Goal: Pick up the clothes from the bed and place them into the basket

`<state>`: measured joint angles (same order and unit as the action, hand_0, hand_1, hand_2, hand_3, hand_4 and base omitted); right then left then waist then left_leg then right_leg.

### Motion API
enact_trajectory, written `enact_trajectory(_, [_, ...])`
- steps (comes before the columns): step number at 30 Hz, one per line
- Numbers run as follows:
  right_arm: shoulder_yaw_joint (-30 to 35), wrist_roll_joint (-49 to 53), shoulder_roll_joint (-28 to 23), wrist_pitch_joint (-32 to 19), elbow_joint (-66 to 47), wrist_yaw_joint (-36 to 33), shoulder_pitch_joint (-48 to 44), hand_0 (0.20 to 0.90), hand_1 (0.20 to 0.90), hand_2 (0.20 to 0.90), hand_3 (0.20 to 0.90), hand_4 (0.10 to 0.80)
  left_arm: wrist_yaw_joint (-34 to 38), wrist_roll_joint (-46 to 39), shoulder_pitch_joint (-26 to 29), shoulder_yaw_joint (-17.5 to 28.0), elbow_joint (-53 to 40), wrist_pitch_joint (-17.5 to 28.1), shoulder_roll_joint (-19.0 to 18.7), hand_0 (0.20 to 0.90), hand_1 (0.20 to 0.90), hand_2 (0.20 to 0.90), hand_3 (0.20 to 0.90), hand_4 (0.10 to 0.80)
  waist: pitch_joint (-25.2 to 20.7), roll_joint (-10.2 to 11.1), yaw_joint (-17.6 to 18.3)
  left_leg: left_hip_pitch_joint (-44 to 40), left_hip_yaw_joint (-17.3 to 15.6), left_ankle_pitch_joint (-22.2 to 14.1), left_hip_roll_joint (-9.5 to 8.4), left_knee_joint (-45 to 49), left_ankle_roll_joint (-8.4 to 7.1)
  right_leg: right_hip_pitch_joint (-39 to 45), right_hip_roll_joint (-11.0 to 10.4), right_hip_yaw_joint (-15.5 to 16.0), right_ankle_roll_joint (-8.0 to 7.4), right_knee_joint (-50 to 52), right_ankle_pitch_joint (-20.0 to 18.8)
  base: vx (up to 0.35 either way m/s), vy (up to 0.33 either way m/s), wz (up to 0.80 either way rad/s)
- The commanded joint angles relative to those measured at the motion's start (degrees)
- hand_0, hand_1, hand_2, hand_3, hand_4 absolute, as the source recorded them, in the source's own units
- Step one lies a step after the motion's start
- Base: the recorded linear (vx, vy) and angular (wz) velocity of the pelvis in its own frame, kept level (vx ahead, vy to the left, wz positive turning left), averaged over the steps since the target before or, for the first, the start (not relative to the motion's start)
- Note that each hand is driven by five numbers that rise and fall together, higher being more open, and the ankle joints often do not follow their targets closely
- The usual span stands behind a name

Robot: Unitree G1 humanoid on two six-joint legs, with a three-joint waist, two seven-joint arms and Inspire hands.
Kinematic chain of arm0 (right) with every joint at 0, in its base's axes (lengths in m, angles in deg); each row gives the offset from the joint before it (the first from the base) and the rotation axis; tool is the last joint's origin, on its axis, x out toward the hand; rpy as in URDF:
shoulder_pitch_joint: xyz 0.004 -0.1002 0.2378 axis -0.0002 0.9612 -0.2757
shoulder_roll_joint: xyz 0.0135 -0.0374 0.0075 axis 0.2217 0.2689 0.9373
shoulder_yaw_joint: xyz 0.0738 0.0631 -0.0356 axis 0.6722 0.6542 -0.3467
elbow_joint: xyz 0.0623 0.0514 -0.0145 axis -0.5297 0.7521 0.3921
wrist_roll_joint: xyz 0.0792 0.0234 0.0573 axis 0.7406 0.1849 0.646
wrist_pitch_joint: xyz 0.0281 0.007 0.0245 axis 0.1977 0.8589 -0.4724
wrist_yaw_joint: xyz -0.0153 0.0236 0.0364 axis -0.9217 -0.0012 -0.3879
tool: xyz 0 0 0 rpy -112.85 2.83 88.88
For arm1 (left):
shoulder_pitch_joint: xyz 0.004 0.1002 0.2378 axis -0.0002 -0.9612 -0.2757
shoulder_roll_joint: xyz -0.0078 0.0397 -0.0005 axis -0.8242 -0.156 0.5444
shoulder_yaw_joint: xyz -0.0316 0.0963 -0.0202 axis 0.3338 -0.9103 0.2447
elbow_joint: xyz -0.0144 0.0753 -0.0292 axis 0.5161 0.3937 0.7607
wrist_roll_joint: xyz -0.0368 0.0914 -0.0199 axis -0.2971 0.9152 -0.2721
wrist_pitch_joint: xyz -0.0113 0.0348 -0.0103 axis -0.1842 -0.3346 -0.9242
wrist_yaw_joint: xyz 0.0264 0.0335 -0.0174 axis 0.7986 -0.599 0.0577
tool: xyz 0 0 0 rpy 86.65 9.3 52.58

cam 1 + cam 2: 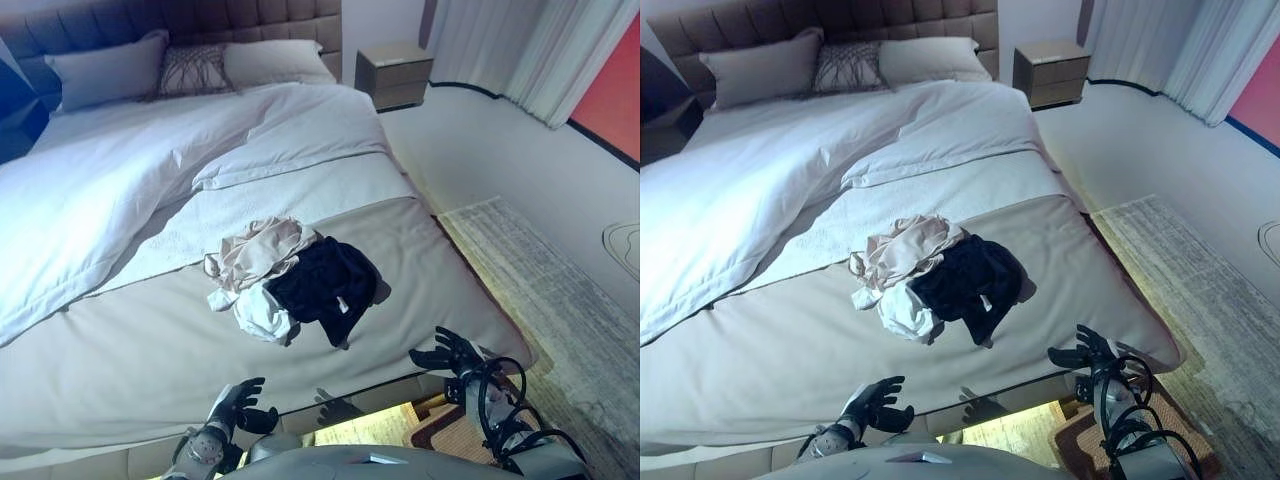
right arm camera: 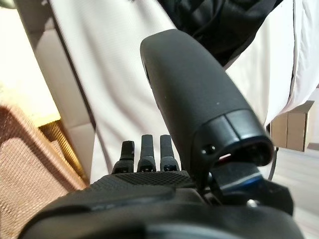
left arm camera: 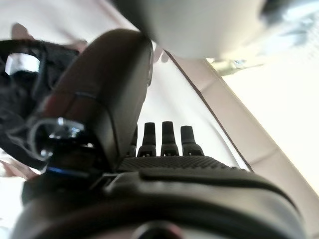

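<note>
Right now my left hand point(image 1: 238, 406) hangs low at the foot of the bed point(image 1: 120, 350), fingers relaxed and spread, holding nothing. My right hand point(image 1: 447, 353) sits off the bed's near corner on the other side, likewise loose and empty; its wrist view shows straight fingers with the bedcover past them. Neither hand touches any cloth.

Out beyond both hands, well up the cover from the near edge, lies the heap of clothes: a black garment point(image 1: 325, 283) on the right side of the pile, a beige garment point(image 1: 256, 250) bunched against it toward the headboard, and a white piece point(image 1: 262, 313) tucked at the near left. They overlap one another in a single clump.

The basket point(image 2: 20, 164) shows as brown wicker close under my right hand, on the floor by the bed's corner; only part of it is visible.

I judge this to be the very start: the reach has just begun, and nothing is in the basket that I can see. Next I must lean forward and stretch farther over the cover, since the pile lies far from both hands, then close my fingers on the black garment, the nearest to my right side.
</note>
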<state>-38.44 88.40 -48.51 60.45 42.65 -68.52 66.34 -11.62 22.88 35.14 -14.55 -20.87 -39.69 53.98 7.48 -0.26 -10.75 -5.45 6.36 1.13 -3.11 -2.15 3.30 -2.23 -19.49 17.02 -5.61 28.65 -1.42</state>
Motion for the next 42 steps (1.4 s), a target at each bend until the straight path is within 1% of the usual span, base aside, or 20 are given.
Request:
enact_trajectory(1, [1.7,-0.3,-3.1,-3.0,-6.1,-0.7,-1.3,0.900,0.900,0.900,0.900,0.800,-2.0,-2.0,-1.9,-3.2,-1.0,-1.9,-5.2,0.900,0.900,0.900,0.900,0.800,-1.3,-0.5,1.3,2.0,-2.6,-1.3,-2.26,0.7,1.83,-5.2,7.2,-7.2,-0.80,-3.7,-6.7,0.160,-0.146,0.96])
enact_trajectory(3, [1.5,-0.7,-3.7,-3.4,-5.0,0.4,-2.1,0.900,0.900,0.900,0.900,0.800,-1.8,-3.4,-0.7,-3.4,-2.1,-2.9,-5.7,0.900,0.900,0.900,0.900,0.800,-0.8,0.8,2.8,1.5,-0.9,-2.5,-2.52,0.9,1.41,-5.8,8.5,-9.8,-1.29,-12.7,-7.3,0.173,-0.228,0.86])
enact_trajectory(5, [1.4,-3.0,-4.5,-5.0,-3.5,1.2,-3.2,0.900,0.900,0.900,0.900,0.800,-0.9,-4.4,-0.2,-3.4,-2.1,-2.7,-5.9,0.900,0.900,0.900,0.900,0.800,-0.3,1.7,3.9,1.1,0.6,-3.9,-2.54,1.2,1.26,-6.4,9.5,-12.5,-2.01,-20.4,-8.3,0.154,-0.245,0.48])
enact_trajectory(7, [0.6,-5.2,-6.0,-6.2,-2.0,1.3,-4.4,0.900,0.900,0.900,0.900,0.800,-0.2,-4.8,-0.4,-3.6,-1.4,-1.3,-6.0,0.900,0.900,0.900,0.900,0.800,0.3,2.2,3.9,2.6,2.3,-4.1,-2.25,2.2,1.36,-5.2,11.1,-16.0,-2.45,-22.2,-7.1,0.081,-0.174,0.42])
enact_trajectory(8, [0.6,-5.4,-6.1,-6.3,-1.8,1.3,-4.6,0.900,0.900,0.900,0.900,0.800,-0.1,-4.7,-0.4,-3.6,-1.3,-1.2,-6.0,0.900,0.900,0.900,0.900,0.800,0.4,2.3,3.8,2.8,2.4,-4.1,-2.32,2.4,1.39,-5.2,11.1,-16.2,-2.52,-22.0,-7.1,0.040,-0.131,0.44])
enact_trajectory(10, [-0.3,-9.2,-7.1,-6.6,-1.5,1.0,-5.2,0.900,0.900,0.900,0.900,0.800,1.6,-5.8,-0.9,-3.0,-0.8,-0.9,-6.1,0.900,0.900,0.900,0.900,0.800,1.0,3.0,3.1,4.0,2.6,-3.2,-1.70,2.3,1.09,-5.3,11.4,-15.6,-3.08,-20.2,-8.1,0.042,-0.178,0.57])
enact_trajectory(11, [-1.6,-11.2,-8.1,-6.4,-2.1,-0.9,-5.9,0.900,0.900,0.900,0.900,0.800,1.7,-5.6,-1.1,-2.5,-1.1,-0.7,-6.8,0.900,0.900,0.900,0.900,0.800,1.6,3.4,2.1,5.0,2.9,-2.3,-1.10,2.1,0.81,-5.4,12.0,-14.4,-2.97,-20.1,-7.2,-0.021,-0.263,0.31])
enact_trajectory(13, [-3.4,-10.3,-10.1,-4.7,-1.5,-1.9,-10.0,0.900,0.900,0.900,0.900,0.800,1.2,-5.2,0.3,-3.0,-1.9,-0.5,-8.9,0.900,0.900,0.900,0.900,0.800,3.2,4.0,0.4,8.2,3.5,-0.7,-0.02,2.1,-0.14,-5.0,13.2,-13.0,-1.92,-21.8,-4.9,-0.160,-0.295,0.21])
enact_trajectory(15, [-5.3,-11.9,-11.6,-3.4,0.0,-3.8,-16.1,0.900,0.900,0.900,0.900,0.800,1.0,-6.7,2.8,-3.5,-1.5,-0.3,-10.4,0.900,0.900,0.900,0.900,0.800,5.4,4.3,-0.9,11.4,3.9,0.6,0.79,2.0,-0.91,-5.7,13.8,-11.9,-1.24,-22.4,-3.8,-0.282,-0.209,0.37])
enact_trajectory(17, [-7.4,-13.8,-13.5,-2.9,0.7,-6.4,-21.0,0.900,0.900,0.900,0.900,0.800,1.2,-7.8,4.7,-3.6,-1.3,-0.2,-11.2,0.900,0.900,0.900,0.900,0.800,7.8,4.0,-1.9,14.0,4.5,1.6,1.09,2.2,-1.45,-7.3,13.9,-10.4,-0.80,-22.2,-3.7,-0.207,-0.110,0.43])
enact_trajectory(20, [-10.0,-20.7,-16.2,-4.6,-0.9,-9.2,-25.9,0.900,0.900,0.900,0.900,0.800,2.0,-8.8,4.9,-3.7,-2.2,0.7,-11.7,0.900,0.900,0.900,0.900,0.800,10.2,3.5,-2.9,17.8,5.1,2.7,1.17,3.2,-2.15,-10.2,13.9,-9.1,-0.02,-21.4,-3.7,-0.119,-0.051,0.23])
enact_trajectory(24, [-14.0,-24.5,-18.5,-4.8,-3.0,-10.3,-31.6,0.900,0.900,0.900,0.900,0.800,2.2,-10.6,5.7,-4.1,-4.4,1.0,-11.9,0.900,0.900,0.900,0.900,0.800,12.2,2.4,-3.8,21.9,5.6,3.6,0.69,4.6,-2.64,-13.7,13.7,-8.1,0.58,-20.1,-3.5,-0.110,0.004,0.03])
enact_trajectory(27, [-17.1,-27.3,-19.7,-5.3,-3.7,-11.0,-36.7,0.900,0.900,0.900,0.900,0.800,2.7,-13.0,6.6,-4.5,-6.4,1.0,-11.7,0.900,0.900,0.900,0.900,0.800,13.6,1.4,-4.4,25.5,5.8,3.5,0.09,7.7,-3.06,-16.5,13.4,-7.3,1.15,-18.6,-3.0,-0.094,0.020,0.08])
enact_trajectory(31, [-20.2,-26.9,-20.8,-6.0,-4.2,-10.2,-44.3,0.900,0.900,0.900,0.900,0.800,2.9,-17.2,7.6,-4.0,-9.9,2.3,-11.5,0.900,0.900,0.900,0.900,0.800,15.8,0.5,-5.1,32.6,4.8,0.9,-1.64,17.0,-3.46,-21.1,12.8,-6.0,2.20,-16.1,-2.6,-0.114,-0.002,0.11])
enact_trajectory(32, [-20.7,-27.4,-20.9,-6.5,-4.8,-9.7,-45.7,0.900,0.900,0.900,0.900,0.800,2.9,-17.9,7.4,-3.8,-11.2,2.3,-11.7,0.900,0.900,0.900,0.900,0.800,16.2,0.4,-5.2,34.3,4.6,0.3,-2.29,19.2,-3.32,-22.6,12.8,-5.6,2.47,-15.2,-2.4,-0.107,-0.004,0.04])
enact_trajectory(35, [-22.8,-29.2,-21.4,-5.9,-5.8,-8.7,-48.7,0.900,0.900,0.900,0.900,0.800,2.5,-18.6,6.8,-3.7,-14.3,2.2,-12.7,0.900,0.900,0.900,0.900,0.800,17.3,0.0,-5.8,38.6,4.0,-1.4,-3.22,24.9,-2.84,-26.0,13.0,-4.9,3.40,-11.8,-1.3,-0.075,-0.019,0.05])
enact_trajectory(37, [-24.2,-29.2,-21.5,-5.1,-5.9,-8.0,-50.1,0.900,0.900,0.900,0.900,0.800,2.3,-18.9,6.1,-3.7,-16.1,1.8,-13.4,0.900,0.900,0.900,0.900,0.800,17.7,-0.3,-6.4,41.0,4.1,-2.1,-3.39,27.6,-2.50,-28.0,13.2,-4.6,3.82,-9.5,-0.5,-0.020,-0.046,0.08])
enact_trajectory(39, [-24.8,-27.8,-21.1,-3.9,-3.3,-6.4,-53.0,0.900,0.900,0.900,0.900,0.800,2.3,-20.4,6.6,-4.0,-16.8,1.5,-14.4,0.900,0.900,0.900,0.900,0.800,18.2,-1.0,-7.0,44.4,4.4,-2.3,-3.49,29.9,-2.10,-31.0,13.2,-4.5,4.12,-6.9,-0.1,-0.009,-0.070,0.13])
enact_trajectory(40, [-25.3,-26.2,-21.1,-2.4,-1.8,-5.0,-54.7,0.900,0.900,0.900,0.900,0.800,2.4,-21.3,6.8,-3.9,-17.1,1.4,-14.7,0.900,0.900,0.900,0.900,0.800,18.2,-1.6,-7.5,45.4,4.7,-4.4,-3.27,31.3,-1.89,-32.2,13.6,-5.1,3.70,-5.1,1.9,-0.010,-0.046,0.07])
enact_trajectory(42, [-25.0,-24.5,-21.0,-0.6,0.7,-3.2,-57.1,0.900,0.900,0.900,0.900,0.800,2.1,-22.8,7.3,-3.7,-17.7,1.9,-15.2,0.900,0.900,0.900,0.900,0.800,18.7,-2.7,-7.9,47.8,5.2,-3.5,-3.54,31.4,-1.55,-35.1,13.5,-5.4,3.96,-3.5,2.4,-0.078,-0.009,-0.01])
